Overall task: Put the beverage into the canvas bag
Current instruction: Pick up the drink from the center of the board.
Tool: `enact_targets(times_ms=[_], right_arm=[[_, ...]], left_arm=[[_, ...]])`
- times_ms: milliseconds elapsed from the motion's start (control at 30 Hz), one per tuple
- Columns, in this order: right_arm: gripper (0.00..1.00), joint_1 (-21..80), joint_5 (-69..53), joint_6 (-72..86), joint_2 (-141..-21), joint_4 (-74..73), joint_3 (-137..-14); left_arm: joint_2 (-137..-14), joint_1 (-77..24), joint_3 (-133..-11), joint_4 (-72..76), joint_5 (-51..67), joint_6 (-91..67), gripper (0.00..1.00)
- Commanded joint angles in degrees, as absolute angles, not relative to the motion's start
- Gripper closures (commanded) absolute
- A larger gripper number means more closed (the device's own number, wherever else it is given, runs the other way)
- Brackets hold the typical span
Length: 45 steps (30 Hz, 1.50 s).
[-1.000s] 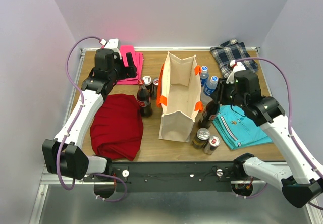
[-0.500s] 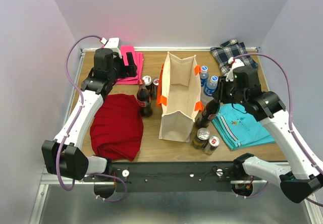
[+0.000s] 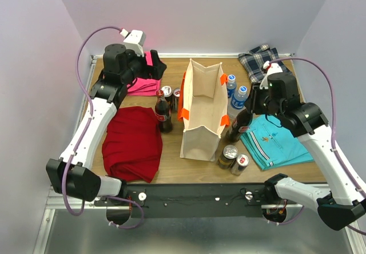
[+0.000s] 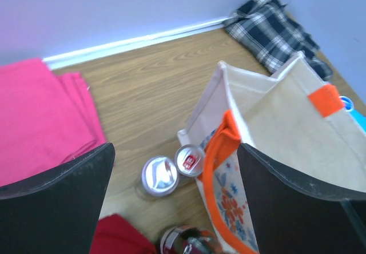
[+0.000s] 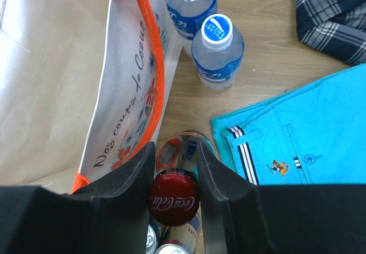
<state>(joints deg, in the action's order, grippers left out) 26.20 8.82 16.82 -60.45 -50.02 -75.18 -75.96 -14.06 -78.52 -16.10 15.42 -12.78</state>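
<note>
- Right gripper (image 5: 174,165): fingers clamped on the bottle (image 5: 173,200) neck, under its red cap.
- Bag (image 5: 57,65): upright, open, just left of those fingers.
- Left gripper (image 4: 174,151): fingers spread wide, empty; cans (image 4: 159,175) below between them.

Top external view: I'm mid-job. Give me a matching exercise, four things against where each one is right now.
Things:
1. cola bottle
2. water bottles
3. pink cloth
4. plaid shirt

Places:
a. far right corner of the table
b. clamped between the jaws of the right gripper
c. far left corner of the table
d. standing free beside the canvas bag, on its right

Pairs: 1-b, 2-d, 3-c, 4-a
</note>
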Motion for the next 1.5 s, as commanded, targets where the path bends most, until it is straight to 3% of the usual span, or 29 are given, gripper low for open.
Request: enact_targets(times_ms=[0, 500, 1167, 1467], right_arm=[[0.99, 26.5, 13.9, 17.3, -59.2, -44.2, -81.5], [0.99, 26.5, 21.4, 18.5, -60.4, -46.6, -84.5], [0.99, 26.5, 26.9, 20.5, -62.2, -47.7, -86.9], [0.99, 26.5, 27.4, 20.6, -62.9, -47.3, -88.8]], left_arm=[[-81.9, -16.3, -87.2, -21.3, 22.4, -8.6, 0.04], [-92.4, -21.3, -93.6, -27.5, 27.0, -6.9, 0.22], [-95.9, -25.9, -91.6, -28.6, 25.7, -6.9, 0.32], [-97.4, -27.7, -91.9, -31.5, 19.5, -5.7, 0.57]])
